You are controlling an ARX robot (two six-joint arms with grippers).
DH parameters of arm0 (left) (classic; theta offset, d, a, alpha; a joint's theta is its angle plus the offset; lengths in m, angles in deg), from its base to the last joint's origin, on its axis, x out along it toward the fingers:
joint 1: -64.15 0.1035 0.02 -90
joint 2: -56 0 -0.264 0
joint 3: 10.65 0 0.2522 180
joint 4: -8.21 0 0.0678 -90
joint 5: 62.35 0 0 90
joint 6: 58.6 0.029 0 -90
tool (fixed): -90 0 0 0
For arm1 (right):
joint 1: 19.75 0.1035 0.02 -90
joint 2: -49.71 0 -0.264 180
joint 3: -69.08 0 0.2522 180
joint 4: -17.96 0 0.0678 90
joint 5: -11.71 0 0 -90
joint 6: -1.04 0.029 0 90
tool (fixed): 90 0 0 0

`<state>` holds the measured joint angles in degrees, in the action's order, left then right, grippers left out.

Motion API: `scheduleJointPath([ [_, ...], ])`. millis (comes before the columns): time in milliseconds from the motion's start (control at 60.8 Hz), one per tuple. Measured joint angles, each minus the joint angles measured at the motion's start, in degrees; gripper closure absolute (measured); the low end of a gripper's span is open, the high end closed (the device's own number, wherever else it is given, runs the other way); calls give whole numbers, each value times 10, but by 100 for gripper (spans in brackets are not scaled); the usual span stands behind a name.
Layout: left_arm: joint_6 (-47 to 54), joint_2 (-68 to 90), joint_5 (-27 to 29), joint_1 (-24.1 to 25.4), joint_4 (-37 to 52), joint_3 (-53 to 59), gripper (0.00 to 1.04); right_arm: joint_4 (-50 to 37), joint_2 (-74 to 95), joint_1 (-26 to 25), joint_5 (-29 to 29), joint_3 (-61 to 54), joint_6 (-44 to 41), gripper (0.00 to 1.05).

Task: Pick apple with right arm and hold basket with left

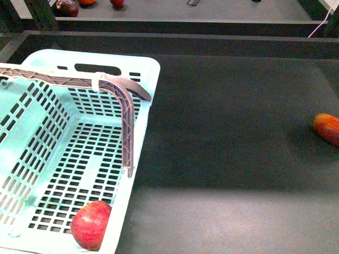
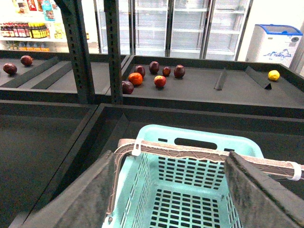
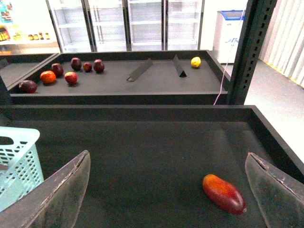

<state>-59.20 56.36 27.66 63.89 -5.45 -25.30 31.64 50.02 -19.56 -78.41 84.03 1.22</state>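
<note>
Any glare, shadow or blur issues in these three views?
Front view: sharp, a brighter band across the tray near the apple. Left wrist view: bright glare top right, pincer fingers blurred. Right wrist view: overexposed at the curtain, fingers soft.

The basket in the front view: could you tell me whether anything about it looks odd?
The basket has its handle folded down into it rather than raised, with a white tie wrapped round it. The apple already lies in its near corner.
</note>
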Motion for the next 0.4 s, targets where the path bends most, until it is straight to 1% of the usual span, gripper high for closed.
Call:
scheduleJointPath([
  [66,1,0,0,0,0,0,8,0,0,0,0,0,0,9],
  [395,1,0,0,0,0,0,7,0,0,0,0,0,0,9],
])
